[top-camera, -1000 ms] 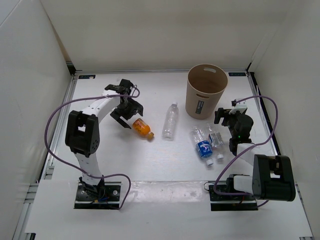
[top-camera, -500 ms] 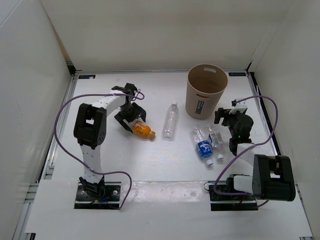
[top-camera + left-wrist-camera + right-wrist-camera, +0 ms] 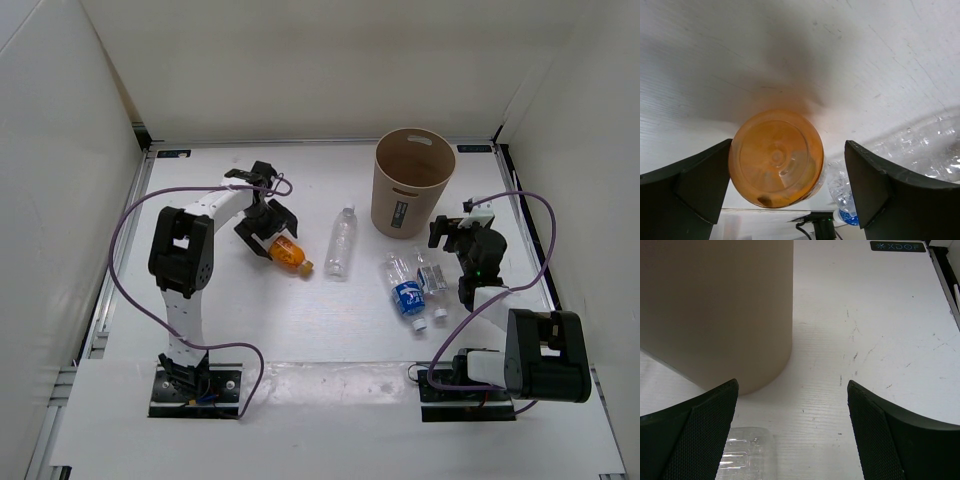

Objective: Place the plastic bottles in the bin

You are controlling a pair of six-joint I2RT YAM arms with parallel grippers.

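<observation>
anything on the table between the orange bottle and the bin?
The slim clear bottle, lying flat, sits between the orange bottle and the bin, touching neither; the top external view shows it.

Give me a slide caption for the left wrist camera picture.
Left hand open, straddling the orange bottle at its base, a clear bottle just beyond.

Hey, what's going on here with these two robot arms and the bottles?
The left gripper has open jaws either side of the orange bottle, not yet shut on it. The right gripper hangs open and empty near the bin. The slim clear bottle, blue-label bottle and short clear bottle lie on the table, outside it.
</observation>
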